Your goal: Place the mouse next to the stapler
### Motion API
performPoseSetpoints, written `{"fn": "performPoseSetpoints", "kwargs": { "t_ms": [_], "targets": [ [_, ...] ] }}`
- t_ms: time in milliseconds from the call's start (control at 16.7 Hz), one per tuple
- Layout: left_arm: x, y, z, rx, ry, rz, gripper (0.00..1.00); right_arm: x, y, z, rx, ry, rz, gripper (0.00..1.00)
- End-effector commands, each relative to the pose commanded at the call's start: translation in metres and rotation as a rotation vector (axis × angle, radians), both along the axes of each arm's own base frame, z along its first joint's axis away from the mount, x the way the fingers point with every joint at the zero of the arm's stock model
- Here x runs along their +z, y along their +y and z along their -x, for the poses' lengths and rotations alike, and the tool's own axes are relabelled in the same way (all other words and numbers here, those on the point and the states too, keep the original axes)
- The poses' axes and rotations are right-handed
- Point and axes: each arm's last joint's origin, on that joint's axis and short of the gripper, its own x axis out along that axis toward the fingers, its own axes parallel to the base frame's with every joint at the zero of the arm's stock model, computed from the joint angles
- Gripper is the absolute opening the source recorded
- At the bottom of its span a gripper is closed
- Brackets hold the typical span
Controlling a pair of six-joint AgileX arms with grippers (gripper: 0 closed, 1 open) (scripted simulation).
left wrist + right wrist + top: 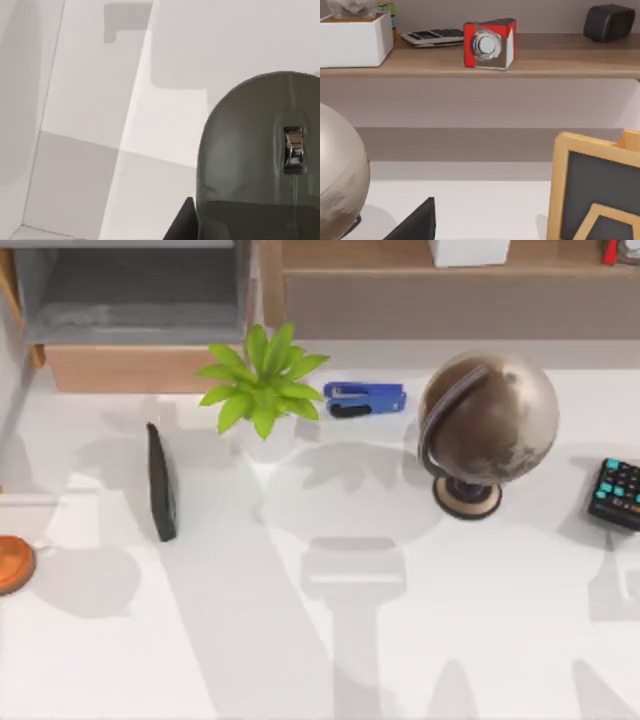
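globe (pixel 487 420): landmark, right of table centre | plant (pixel 262 380): left of globe | stapler (pixel 364 398): between plant and globe, long axis left-right | mouse (pixel 260 160): close under left wrist camera, place relative to globe unclear, so stapler's direction from it unknown | grippers: opening cannot tell

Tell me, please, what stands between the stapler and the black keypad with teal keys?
In the top view, the brown globe on its stand lies between the stapler and the keypad.
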Motion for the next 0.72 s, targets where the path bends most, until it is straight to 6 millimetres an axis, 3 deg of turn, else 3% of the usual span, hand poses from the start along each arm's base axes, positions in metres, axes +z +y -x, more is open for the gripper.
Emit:
{"fn": "performPoseSetpoints", "kwargs": {
  "t_ms": [180, 360, 540, 720],
  "targets": [
    [0.037, -0.026, 0.014, 0.002, -0.075, -0.001, 0.00, 0.000, 0.000, 0.000, 0.000, 0.000, 0.000, 1.00],
    [0.058, -0.066, 0.027, -0.011, -0.112, 0.033, 0.00, 0.000, 0.000, 0.000, 0.000, 0.000, 0.000, 1.00],
    [0.058, -0.116, 0.042, -0.038, -0.092, 0.084, 0.00, 0.000, 0.000, 0.000, 0.000, 0.000, 0.000, 1.00],
    [0.044, -0.174, 0.061, -0.077, -0.031, 0.125, 0.00, 0.000, 0.000, 0.000, 0.000, 0.000, 0.000, 1.00]
  ]
}}
